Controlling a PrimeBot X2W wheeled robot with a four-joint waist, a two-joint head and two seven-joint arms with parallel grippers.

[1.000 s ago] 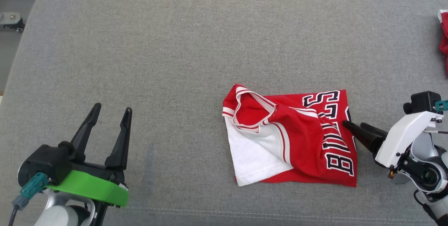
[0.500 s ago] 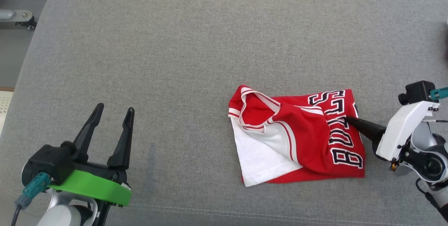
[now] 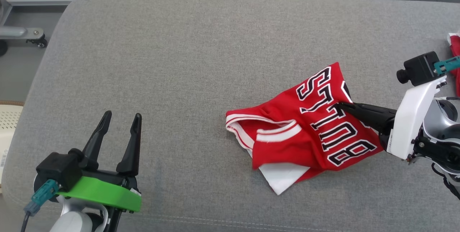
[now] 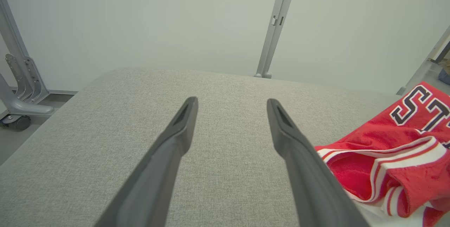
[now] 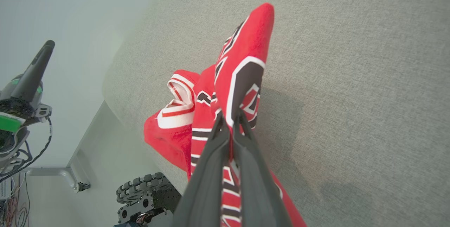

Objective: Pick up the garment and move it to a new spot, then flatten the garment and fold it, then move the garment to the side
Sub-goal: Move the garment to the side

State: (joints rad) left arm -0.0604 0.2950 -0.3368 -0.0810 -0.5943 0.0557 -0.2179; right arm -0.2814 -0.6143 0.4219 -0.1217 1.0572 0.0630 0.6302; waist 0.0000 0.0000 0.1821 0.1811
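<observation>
Crumpled and partly lifted off the grey cushion (image 3: 179, 63), the red shirt (image 3: 309, 131) is pinched at its lettered edge by the right gripper (image 3: 341, 105); the left gripper (image 3: 121, 117) is seen spread, well apart from it.

Two tools: the left tool (image 3: 122, 114) and the right tool (image 3: 341, 105), each with two long dark fingers (image 3: 95, 142) — four fingers in all. One red garment (image 3: 309, 131) with black-and-white lettering; one grey surface (image 3: 179, 63); one further piece of red cloth (image 3: 455, 45) at the right edge. Off the surface — one metal bracket (image 3: 19, 31) with one small castor (image 3: 37, 42), and one pale latticed object (image 3: 9, 120) at the head view's left edge.
</observation>
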